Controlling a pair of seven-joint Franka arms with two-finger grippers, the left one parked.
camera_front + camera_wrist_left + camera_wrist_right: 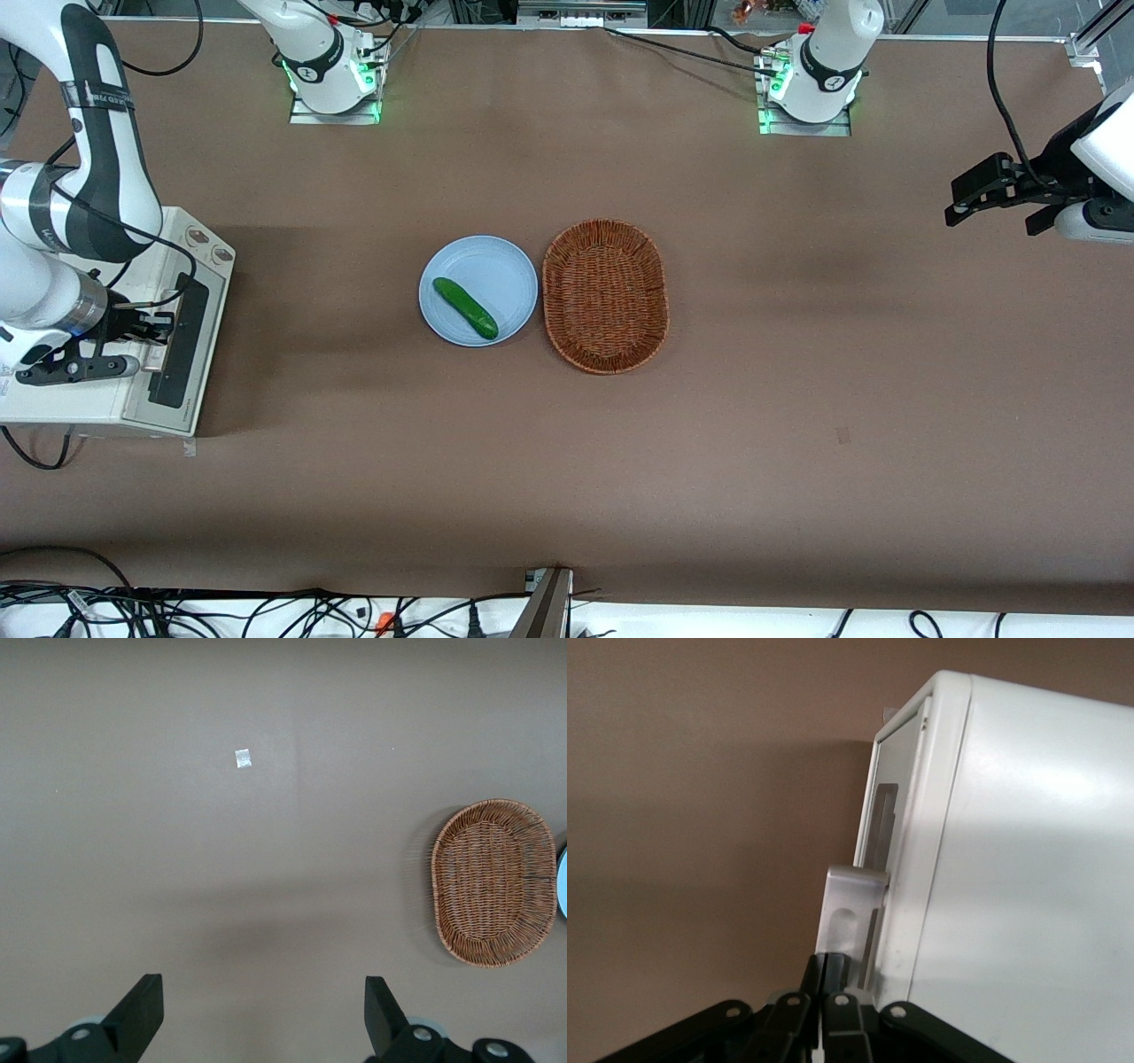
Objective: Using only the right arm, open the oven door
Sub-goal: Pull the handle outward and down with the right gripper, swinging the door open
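Note:
The cream-white toaster oven point(62, 399) stands at the working arm's end of the table. Its door point(183, 341), a silver frame round dark glass, looks closed or nearly so. The right arm point(97, 159) reaches over the oven top. Its black gripper point(165, 326) is at the door's upper edge by the silver bar handle. In the right wrist view the gripper point(826, 967) has its two fingers pressed together, with nothing between them. The tips lie against the middle of the handle point(852, 904), in front of the door frame point(893, 806).
The two-knob panel point(209, 245) sits beside the door, farther from the front camera. A light blue plate point(509, 266) with a cucumber point(465, 308) and a wicker basket point(604, 295) lie mid-table. The basket point(493, 881) shows in the left wrist view too.

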